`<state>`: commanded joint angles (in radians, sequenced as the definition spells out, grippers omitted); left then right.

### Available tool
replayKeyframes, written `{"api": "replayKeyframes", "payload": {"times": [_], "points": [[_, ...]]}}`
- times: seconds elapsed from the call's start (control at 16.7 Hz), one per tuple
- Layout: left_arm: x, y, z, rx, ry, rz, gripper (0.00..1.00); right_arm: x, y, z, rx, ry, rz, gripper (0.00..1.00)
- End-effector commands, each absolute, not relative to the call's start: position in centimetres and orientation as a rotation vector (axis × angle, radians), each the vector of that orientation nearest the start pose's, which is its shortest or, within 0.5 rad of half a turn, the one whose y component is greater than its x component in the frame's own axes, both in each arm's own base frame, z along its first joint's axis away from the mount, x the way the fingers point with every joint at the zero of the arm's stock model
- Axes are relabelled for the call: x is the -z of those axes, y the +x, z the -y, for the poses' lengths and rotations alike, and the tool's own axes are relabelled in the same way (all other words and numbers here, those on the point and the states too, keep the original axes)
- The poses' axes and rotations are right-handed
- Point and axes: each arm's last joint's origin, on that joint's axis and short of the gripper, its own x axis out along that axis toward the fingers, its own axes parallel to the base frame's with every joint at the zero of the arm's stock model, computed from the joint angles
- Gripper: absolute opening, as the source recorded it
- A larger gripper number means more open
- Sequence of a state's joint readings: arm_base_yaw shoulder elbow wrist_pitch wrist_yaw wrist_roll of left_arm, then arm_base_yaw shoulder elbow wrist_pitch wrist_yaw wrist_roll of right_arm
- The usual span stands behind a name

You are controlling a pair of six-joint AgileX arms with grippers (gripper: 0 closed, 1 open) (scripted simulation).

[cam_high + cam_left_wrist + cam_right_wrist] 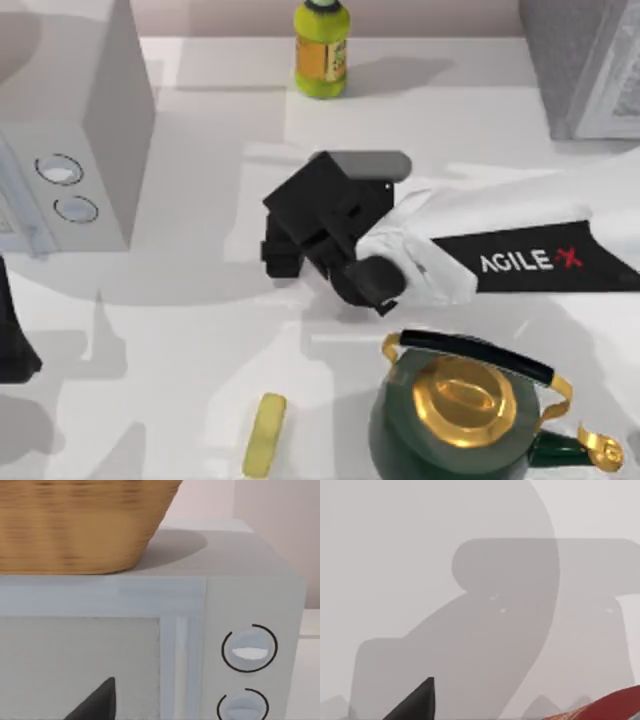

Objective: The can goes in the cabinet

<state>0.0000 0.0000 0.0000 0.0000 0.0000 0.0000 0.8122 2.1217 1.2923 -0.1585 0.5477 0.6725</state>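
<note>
R claw (285, 250) mid-table; can (610, 706) by it

My right arm (520, 235) is a glossy white shell with a black panel reading "AGILE X" in white letters, the X red. Its blocky matte-black gripper (300, 240) carries a grey rounded camera bar (372, 165).

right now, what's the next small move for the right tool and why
Probably shift the right tool to centre it on the can: the right wrist view catches the can's red side off-centre, not squarely under the tool. The cabinet stands at the table's far right. The left tool is parked by the microwave.
</note>
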Motion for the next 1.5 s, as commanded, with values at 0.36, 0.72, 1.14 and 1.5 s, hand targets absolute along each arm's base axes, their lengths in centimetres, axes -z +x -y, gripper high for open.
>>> {"api": "replayKeyframes", "payload": {"times": [0.36, 0.72, 1.14, 1.5], "points": [[-16.00, 10.57, 0.12, 0.000, 0.000, 0.000, 1.00, -9.62, 29.91, -30.25, 0.010, 0.005, -0.795, 1.00], [-16.00, 10.57, 0.12, 0.000, 0.000, 0.000, 1.00, -9.73, 29.83, -30.27, 0.009, 0.006, -0.794, 0.85], [-16.00, 10.57, 0.12, 0.000, 0.000, 0.000, 1.00, -9.73, 29.83, -30.27, 0.009, 0.006, -0.794, 0.32], [-16.00, 10.57, 0.12, 0.000, 0.000, 0.000, 1.00, -9.73, 29.83, -30.27, 0.009, 0.006, -0.794, 0.00]]}}
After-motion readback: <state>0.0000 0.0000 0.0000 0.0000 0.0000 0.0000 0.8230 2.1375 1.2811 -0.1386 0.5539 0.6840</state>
